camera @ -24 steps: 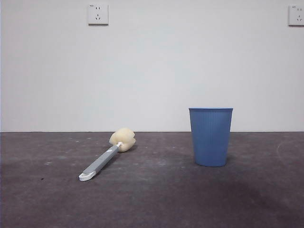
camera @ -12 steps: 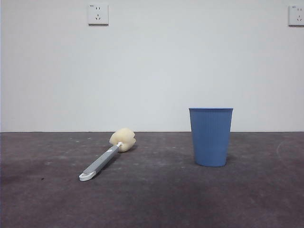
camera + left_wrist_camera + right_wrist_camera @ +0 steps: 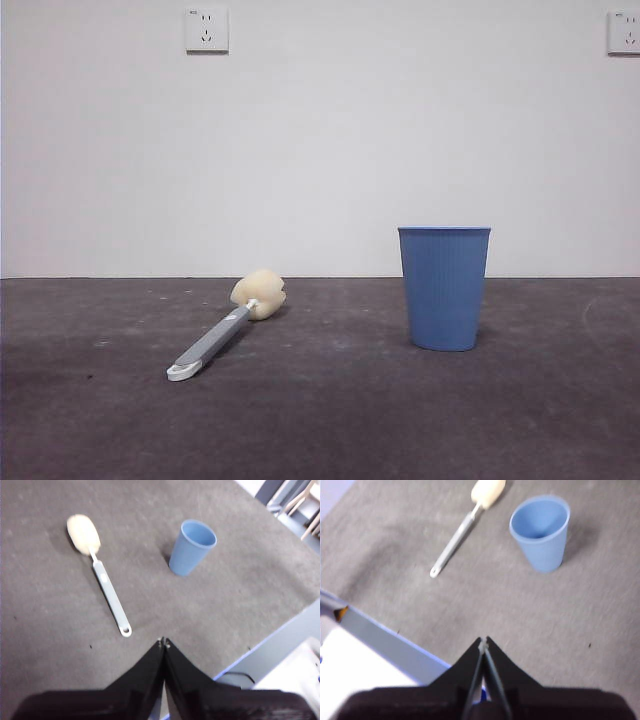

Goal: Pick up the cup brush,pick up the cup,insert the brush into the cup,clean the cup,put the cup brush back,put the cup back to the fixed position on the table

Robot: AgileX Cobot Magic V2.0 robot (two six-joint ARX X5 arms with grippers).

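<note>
A: Where do we stand with the long grey-handled cup brush (image 3: 225, 332) with its cream-yellow sponge head? We see it lying flat on the dark grey matte table (image 3: 330, 430), left of centre in the front view, white loop end nearest the camera and the sponge farther back.

B: And the blue ribbed plastic cup (image 3: 444, 288) stands upright right of centre, well apart from it. We judge that spacing gives each arm its own thing to reach.

A: Is there anything in the cup? From the wrist views we look into its mouth and see only bare blue inside.

B: The left gripper (image 3: 163, 642) hangs high above the table edge, jaws pressed together, gripping nothing. The right gripper (image 3: 483, 641) likewise: jaws closed to a point, empty.

A: So we judge that no pickup is begun.
</note>
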